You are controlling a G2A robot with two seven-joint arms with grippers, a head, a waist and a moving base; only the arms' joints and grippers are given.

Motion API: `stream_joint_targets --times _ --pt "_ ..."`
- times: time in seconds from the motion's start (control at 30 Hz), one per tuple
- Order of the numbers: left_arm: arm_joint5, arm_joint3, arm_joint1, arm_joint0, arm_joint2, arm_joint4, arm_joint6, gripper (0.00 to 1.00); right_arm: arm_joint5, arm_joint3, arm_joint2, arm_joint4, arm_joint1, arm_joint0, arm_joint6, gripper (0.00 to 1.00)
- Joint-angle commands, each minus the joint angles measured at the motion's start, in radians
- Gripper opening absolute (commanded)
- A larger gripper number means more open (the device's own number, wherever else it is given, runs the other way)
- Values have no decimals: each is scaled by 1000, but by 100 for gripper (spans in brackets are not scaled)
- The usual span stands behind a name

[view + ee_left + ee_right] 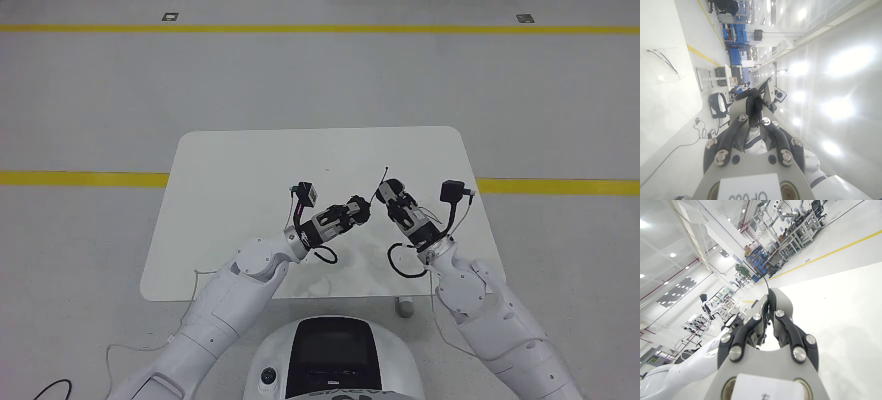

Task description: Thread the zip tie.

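the right gripper [769, 294] is pinched closed on the black zip tie [766, 283], which curves out past its fingertips. just beside it, the left gripper [753, 100] has its jaws pressed together; i cannot tell whether they grip anything. both hang over the white table [250, 200]; a yellow floor line [80, 179] lies beyond.

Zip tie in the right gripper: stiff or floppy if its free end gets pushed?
Likely springy, not limp: the zip tie arcs out of the right gripper without drooping. Probably very light, being so thin; a push would likely bend it aside.
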Motion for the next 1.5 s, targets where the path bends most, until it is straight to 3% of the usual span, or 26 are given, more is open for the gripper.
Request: stream_joint_targets --times 0.0,1.1,1.47 --pt "0 0 0 0 0 0 0 0 0 1 0 -4 0 0 1 0" --pt "0 0 0 0 0 0 0 0 0 26 28 -23 -8 -22 27 0" --pt "0 0 0 0 0 0 0 0 0 -5 19 -16 -9 -23 43 0"
